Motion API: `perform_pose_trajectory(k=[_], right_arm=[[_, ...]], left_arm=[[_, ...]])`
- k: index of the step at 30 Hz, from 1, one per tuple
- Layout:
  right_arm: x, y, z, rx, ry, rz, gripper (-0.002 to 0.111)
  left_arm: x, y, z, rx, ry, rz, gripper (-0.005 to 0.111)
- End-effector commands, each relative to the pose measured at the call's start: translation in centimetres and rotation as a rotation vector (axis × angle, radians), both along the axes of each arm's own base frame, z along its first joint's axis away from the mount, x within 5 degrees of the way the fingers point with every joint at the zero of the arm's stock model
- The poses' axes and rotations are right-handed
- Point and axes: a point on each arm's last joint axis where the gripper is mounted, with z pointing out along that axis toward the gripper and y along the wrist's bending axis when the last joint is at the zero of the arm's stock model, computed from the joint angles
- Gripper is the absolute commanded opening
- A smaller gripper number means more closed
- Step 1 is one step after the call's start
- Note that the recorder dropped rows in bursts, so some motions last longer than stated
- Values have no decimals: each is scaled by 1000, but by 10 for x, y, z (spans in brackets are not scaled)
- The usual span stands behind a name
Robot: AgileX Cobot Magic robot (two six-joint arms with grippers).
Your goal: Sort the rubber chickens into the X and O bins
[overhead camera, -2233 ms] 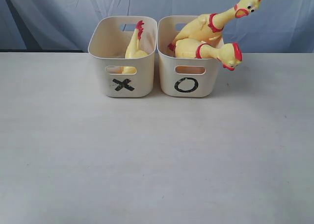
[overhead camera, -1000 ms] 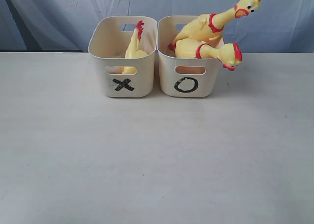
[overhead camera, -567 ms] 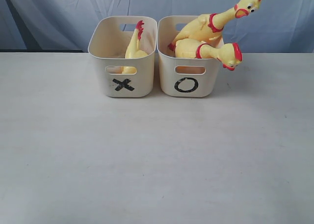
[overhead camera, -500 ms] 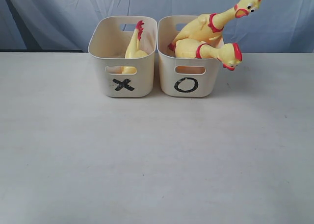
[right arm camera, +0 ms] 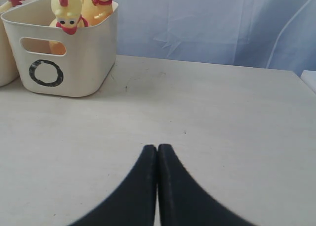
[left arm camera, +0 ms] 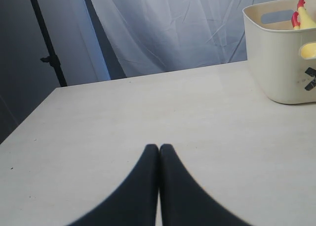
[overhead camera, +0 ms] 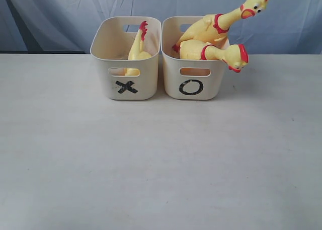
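Exterior view: O bin (overhead camera: 171, 75), two chickens (overhead camera: 207, 28) (X bin (overhead camera: 103, 75), one).

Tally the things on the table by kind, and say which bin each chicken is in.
Rubber chickens: 3 (single chicken in the X bin; upper chicken and lower chicken in the O bin)
Bins: 2
Total: 5

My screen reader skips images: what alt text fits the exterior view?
Two cream plastic tubs stand side by side on a pale table: the X-marked tub holds one small yellow rubber chicken, the O-marked tub two long yellow rubber chickens, heads poking out past its rim.
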Motion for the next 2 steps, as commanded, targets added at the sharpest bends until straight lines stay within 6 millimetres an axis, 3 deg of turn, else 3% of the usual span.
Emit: perform_pose_trajectory(k=[1, 2], right_arm=[[0, 0, 0, -2, -11, -4, 1], [0, 0, 0, -2, -11, -4, 1]], left_arm=[[0, 0, 1, 4, -18, -3, 0], [0, 0, 1, 4, -18, -3, 0]])
